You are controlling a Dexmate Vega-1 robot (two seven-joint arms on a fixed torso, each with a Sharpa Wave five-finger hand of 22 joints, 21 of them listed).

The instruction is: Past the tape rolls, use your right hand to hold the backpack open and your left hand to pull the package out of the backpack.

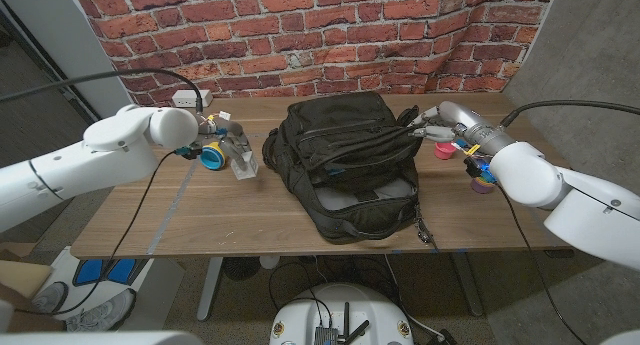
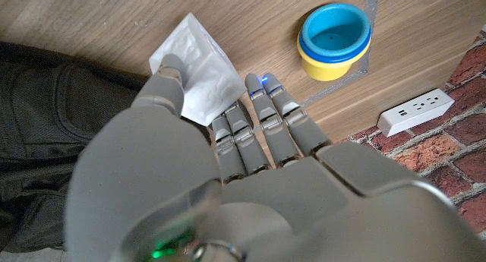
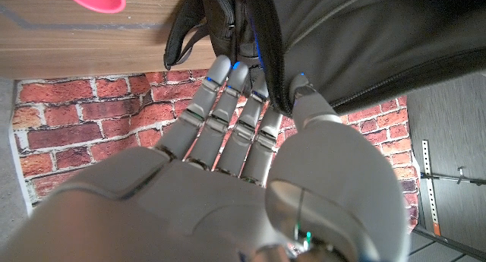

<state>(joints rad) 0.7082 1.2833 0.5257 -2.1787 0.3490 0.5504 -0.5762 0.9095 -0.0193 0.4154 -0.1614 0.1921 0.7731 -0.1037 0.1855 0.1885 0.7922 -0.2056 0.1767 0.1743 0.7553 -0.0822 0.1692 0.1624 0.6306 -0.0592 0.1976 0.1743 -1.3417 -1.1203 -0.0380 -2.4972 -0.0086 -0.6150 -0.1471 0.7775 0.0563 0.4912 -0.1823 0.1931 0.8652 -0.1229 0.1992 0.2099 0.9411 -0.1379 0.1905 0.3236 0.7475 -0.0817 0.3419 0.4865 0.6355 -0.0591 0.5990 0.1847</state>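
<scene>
A red brick wall (image 1: 300, 25) backs the wooden table (image 1: 200, 220) — grey floor (image 1: 60, 95) at left.

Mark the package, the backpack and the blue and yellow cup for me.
package (image 2: 199, 74): left wrist view, on its clear crinkled face beside the thumb.
backpack (image 1: 340, 150): head view, on its black top panel.
blue and yellow cup (image 2: 334, 40): left wrist view, inside the blue bowl.

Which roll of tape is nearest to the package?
The blue-and-yellow roll, just left of the package held by the left hand; the others lie beyond the backpack.
</scene>
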